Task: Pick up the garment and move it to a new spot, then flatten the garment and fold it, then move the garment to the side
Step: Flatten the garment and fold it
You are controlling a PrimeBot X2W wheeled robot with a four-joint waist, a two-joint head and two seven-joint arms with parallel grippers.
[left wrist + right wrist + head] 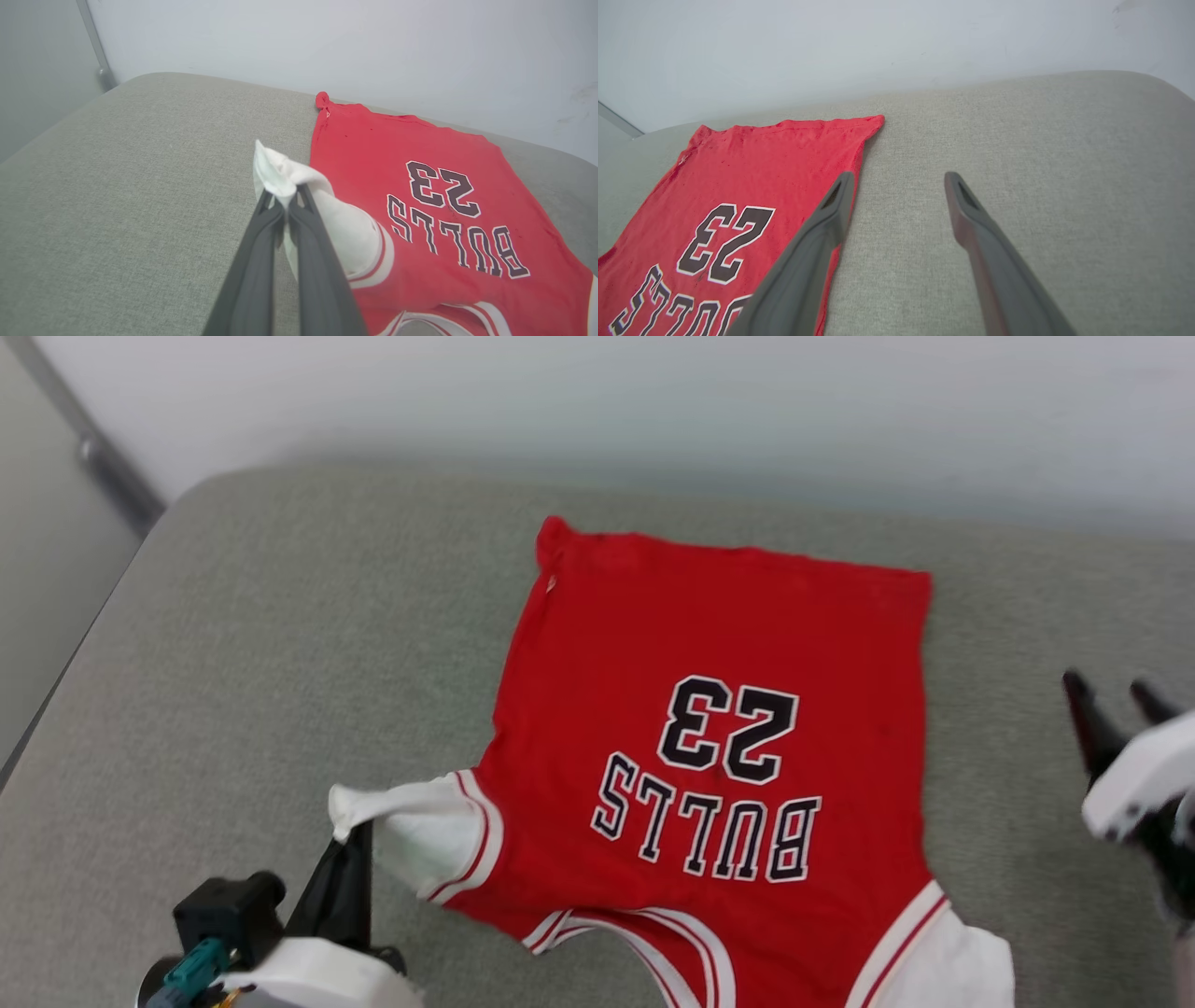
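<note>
The garment (719,644) lies spread on the grey cushion (280,644), lettering up. Its hem is along the far edge and its collar towards the near edge.

The left gripper (282,196) has its jaws clamped on just the bunched tip of the white sleeve (420,831), lifting it off the cushion. That pinch takes in very little cloth. A pull towards the cushion's left edge could slip the sleeve free, or drag the whole body sideways and wrinkle it, since nothing holds the other side. The right gripper (900,179) hovers beside the garment's right edge, jaws wide apart and holding nothing.

The jersey looks thin and limp, with a slightly puckered hem and striped ribbed trim at the armholes. The far left hem corner is rolled into a small knob. The cushion's weave looks coarse and grippy, and it may catch the cloth.
</note>
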